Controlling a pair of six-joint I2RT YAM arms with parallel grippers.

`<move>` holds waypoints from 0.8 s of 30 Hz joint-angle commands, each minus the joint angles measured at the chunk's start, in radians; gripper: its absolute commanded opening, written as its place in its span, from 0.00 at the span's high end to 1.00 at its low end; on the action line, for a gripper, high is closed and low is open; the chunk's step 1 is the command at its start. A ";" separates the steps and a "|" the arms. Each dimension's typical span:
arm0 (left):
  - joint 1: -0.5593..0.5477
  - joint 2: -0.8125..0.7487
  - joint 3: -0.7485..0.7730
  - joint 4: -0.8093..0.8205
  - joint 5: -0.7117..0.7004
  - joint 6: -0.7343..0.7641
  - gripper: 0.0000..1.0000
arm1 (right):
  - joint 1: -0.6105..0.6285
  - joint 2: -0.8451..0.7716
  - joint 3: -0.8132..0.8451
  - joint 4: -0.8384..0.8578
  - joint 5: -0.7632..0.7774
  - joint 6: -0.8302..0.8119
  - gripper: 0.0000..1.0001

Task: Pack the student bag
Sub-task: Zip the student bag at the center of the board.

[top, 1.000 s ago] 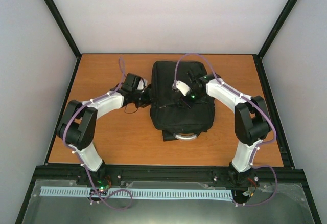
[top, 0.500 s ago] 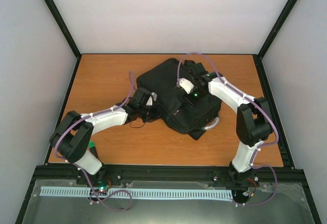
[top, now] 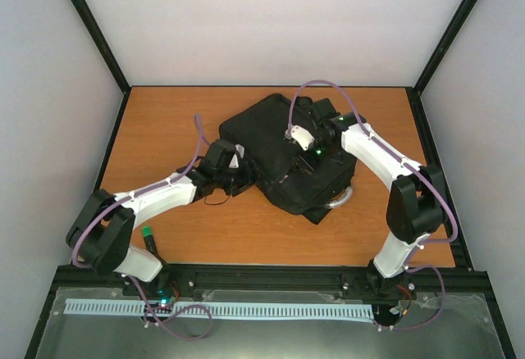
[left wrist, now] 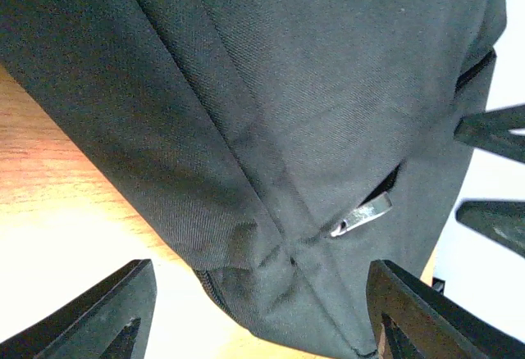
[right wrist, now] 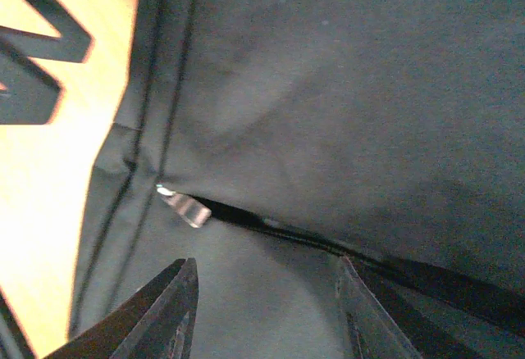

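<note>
The student bag (top: 283, 150) is a large black backpack lying slantwise in the middle of the table, its grey handle (top: 340, 199) toward the near right. My left gripper (top: 239, 172) is at the bag's left edge. In the left wrist view it (left wrist: 262, 318) is open, with a bag corner (left wrist: 328, 293) between the spread fingers (left wrist: 107, 310) and untouched by them. A silver zipper pull (left wrist: 361, 215) hangs just above. My right gripper (top: 308, 150) hovers over the bag's top. It (right wrist: 262, 310) is open above the fabric, near the same pull (right wrist: 184, 206) and a dark zipper slit (right wrist: 328, 248).
A small green-tipped object (top: 147, 234) lies by the left arm's base. A thin black cord loop (top: 215, 197) hangs from the left gripper. Black frame rails (top: 262, 275) and white walls bound the table.
The bag has swung from square-on to slantwise, its handle now toward the right. My left gripper has opened and let the bag's edge go. The right gripper has opened slightly.
</note>
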 commanded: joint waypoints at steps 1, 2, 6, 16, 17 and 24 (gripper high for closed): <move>-0.006 0.050 0.012 0.070 0.023 -0.047 0.28 | -0.003 0.011 0.018 -0.053 -0.134 0.027 0.52; -0.006 0.062 0.014 0.082 0.032 -0.050 0.29 | -0.002 0.021 0.017 -0.058 -0.152 0.030 0.52; -0.015 0.120 0.030 0.133 0.066 -0.066 0.30 | -0.003 0.066 0.012 -0.078 -0.215 0.034 0.52; -0.046 0.228 0.096 0.184 0.086 -0.071 0.60 | -0.001 0.164 0.038 -0.069 -0.301 0.056 0.53; -0.048 0.232 0.096 0.193 0.087 -0.073 0.64 | 0.001 0.172 0.043 -0.073 -0.313 0.056 0.54; -0.060 0.230 0.090 0.208 0.079 -0.073 0.81 | 0.007 0.204 0.055 -0.084 -0.357 0.058 0.61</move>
